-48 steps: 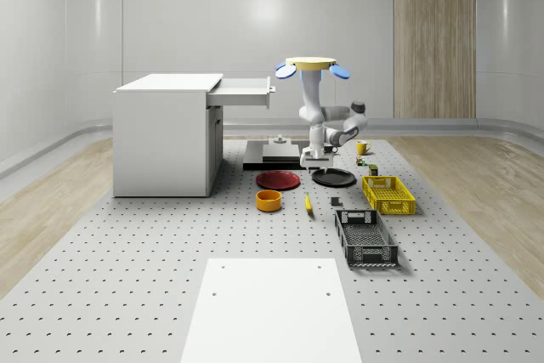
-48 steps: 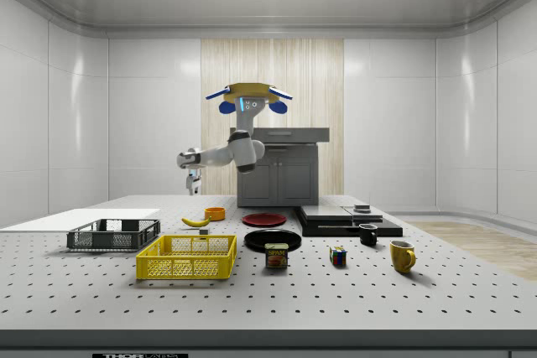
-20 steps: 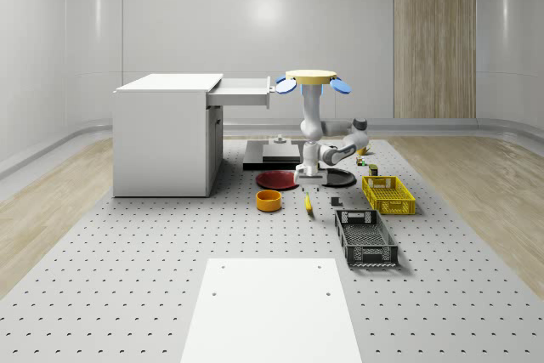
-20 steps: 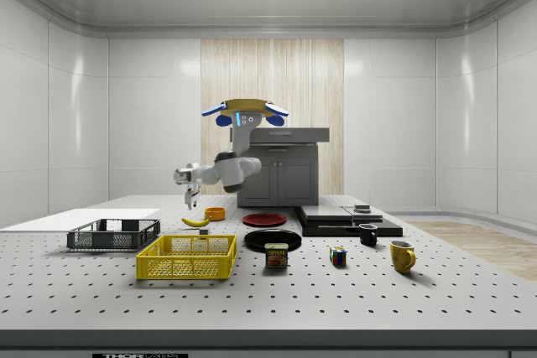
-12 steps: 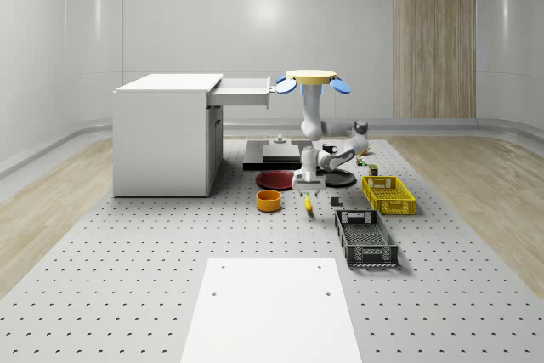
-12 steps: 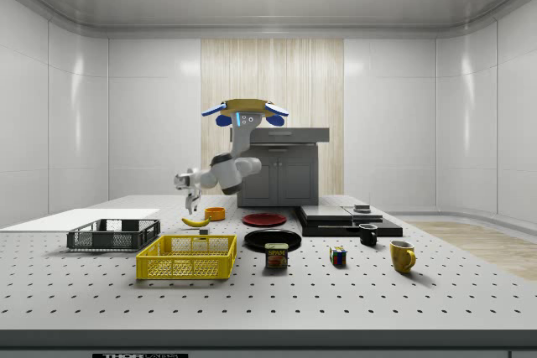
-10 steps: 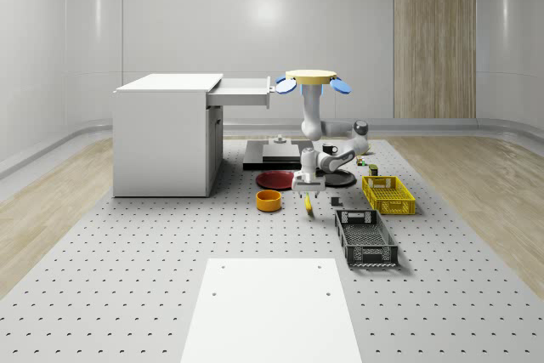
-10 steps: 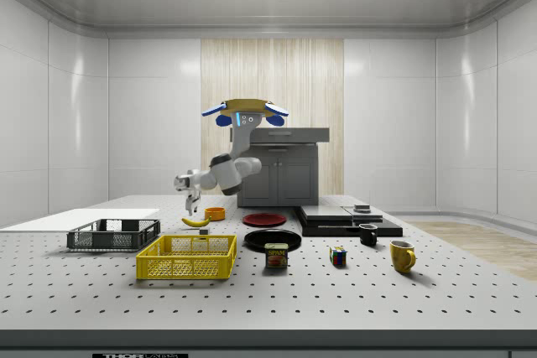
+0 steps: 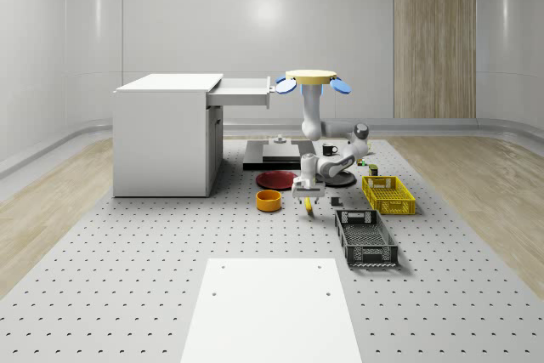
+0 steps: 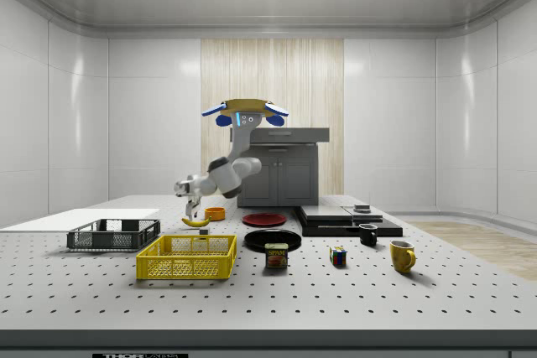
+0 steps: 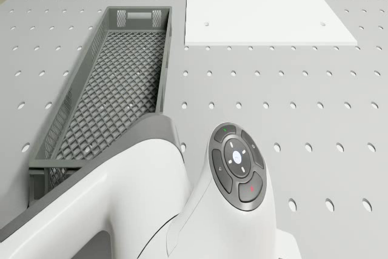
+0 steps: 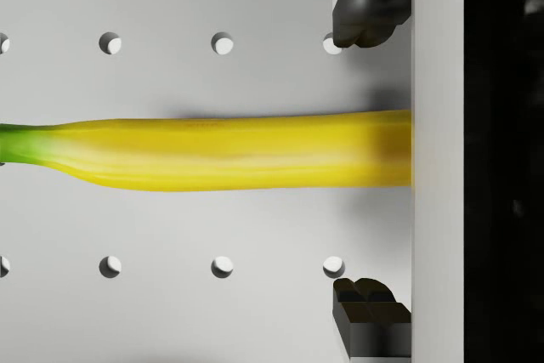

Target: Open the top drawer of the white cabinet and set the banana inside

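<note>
The yellow banana lies on the perforated table between the orange bowl and the grey basket. The drone hovers above the plates, beside the white cabinet, whose top drawer stands pulled out. The arm reaches down, and my gripper hangs just above the banana. In the wrist view the banana runs between the two dark fingertips, which stand wide apart, one on each side. My gripper is open and holds nothing.
An orange bowl, a red plate and a black plate sit close by. A yellow basket and a grey basket stand toward the whole-scene view's right. A white sheet lies at the front.
The drone sank lower, then held. The gripper came down nearly straight from high above the table to just above the banana.
</note>
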Tool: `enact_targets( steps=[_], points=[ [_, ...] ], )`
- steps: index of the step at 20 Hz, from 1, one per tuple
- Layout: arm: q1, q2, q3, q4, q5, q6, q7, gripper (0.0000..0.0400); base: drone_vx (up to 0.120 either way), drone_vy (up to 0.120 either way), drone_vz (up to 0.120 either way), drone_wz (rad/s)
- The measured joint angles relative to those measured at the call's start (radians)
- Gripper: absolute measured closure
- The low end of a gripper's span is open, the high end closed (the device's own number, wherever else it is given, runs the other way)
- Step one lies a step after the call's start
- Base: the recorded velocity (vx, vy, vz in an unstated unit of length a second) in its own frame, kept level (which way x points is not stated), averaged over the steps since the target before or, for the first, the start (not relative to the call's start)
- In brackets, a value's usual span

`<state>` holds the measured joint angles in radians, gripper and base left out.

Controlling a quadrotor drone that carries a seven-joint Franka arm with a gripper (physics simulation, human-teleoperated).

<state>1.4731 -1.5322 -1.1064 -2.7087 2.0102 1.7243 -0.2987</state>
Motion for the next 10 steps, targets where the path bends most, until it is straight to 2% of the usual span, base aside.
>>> enact_targets(
  steps=[10],
  points=[
    [0.005,0.032,0.056,0.029,0.061,0.005,0.008,0.0000,0.000,0.000,0.000,0.000]
  ],
)
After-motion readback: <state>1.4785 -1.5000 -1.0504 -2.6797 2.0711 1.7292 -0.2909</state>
